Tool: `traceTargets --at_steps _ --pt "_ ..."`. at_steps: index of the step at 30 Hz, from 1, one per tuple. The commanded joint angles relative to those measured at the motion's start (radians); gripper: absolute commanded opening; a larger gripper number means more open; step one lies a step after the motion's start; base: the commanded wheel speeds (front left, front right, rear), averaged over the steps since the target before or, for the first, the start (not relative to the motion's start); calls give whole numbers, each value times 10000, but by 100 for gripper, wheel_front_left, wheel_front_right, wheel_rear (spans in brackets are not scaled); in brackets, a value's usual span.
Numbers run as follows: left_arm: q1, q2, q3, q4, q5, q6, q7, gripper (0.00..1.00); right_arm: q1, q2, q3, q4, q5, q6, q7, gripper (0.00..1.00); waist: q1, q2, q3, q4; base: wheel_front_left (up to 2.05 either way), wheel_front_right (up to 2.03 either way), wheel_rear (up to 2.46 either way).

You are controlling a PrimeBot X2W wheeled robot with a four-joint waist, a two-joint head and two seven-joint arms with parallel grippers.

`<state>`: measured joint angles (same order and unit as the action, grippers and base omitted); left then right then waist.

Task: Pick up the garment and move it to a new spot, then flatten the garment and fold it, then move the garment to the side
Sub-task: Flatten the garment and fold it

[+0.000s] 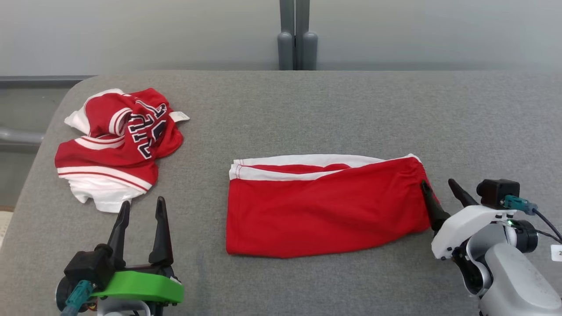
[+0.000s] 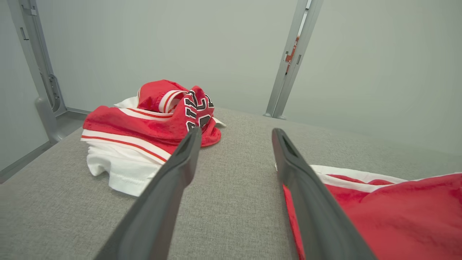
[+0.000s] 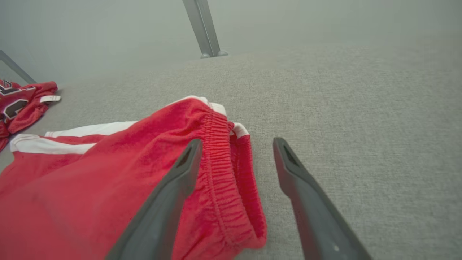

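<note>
Shorts (image 1: 327,210), red with white side stripes, lie flat on the grey padded surface (image 1: 307,114) just ahead of you, centre right, and look already folded in half. Expect them to be light, limp and a little slick. Lifted by one point they will likely sag and fall open, so the gathered waistband (image 3: 218,169) at the right end looks like your firmest hold, with a second pinch at the left hem to keep the layers together.

Your right gripper (image 1: 437,183) sits at that waistband, its forearm coming in low from the lower right, fingers spread wide and holding nothing. One finger lies across the elastic edge, the other over bare surface beside it. You cannot tell whether it presses the cloth.

Your left gripper (image 1: 143,202) stands at the lower left, fingers parted and empty, pointing away from you. Just past its tips a crumpled red and white jersey (image 1: 118,136) lies near the far left corner, well apart from the shorts.
</note>
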<state>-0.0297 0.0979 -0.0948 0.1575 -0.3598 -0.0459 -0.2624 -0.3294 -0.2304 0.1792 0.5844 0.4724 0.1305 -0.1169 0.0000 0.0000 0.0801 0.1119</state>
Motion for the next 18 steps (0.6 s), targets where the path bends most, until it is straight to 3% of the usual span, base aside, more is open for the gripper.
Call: traceTargets --at_steps 1,8,16,17,18 --pt "-178 -86 50 51 107 -101 -32 100 -172 -30 -3 320 37 5 107 100 0 0 168 442 0 0 0" --pt "-327 -310 247 234 288 -363 -33 100 -669 -32 -325 1726 322 5 528 100 0 0 377 911 0 0 0" --pt "-490 -407 334 419 357 -563 -33 100 -933 266 -126 2492 1409 5 1090 100 0 0 490 1161 0 0 0" --pt "-494 -415 343 440 366 -580 -33 100 -935 265 -35 2492 1509 5 1083 84 0 0 481 1175 0 0 0" --pt "-490 -420 359 470 396 -593 -33 100 -934 258 35 2462 1656 5 953 29 0 0 458 1184 0 0 0"
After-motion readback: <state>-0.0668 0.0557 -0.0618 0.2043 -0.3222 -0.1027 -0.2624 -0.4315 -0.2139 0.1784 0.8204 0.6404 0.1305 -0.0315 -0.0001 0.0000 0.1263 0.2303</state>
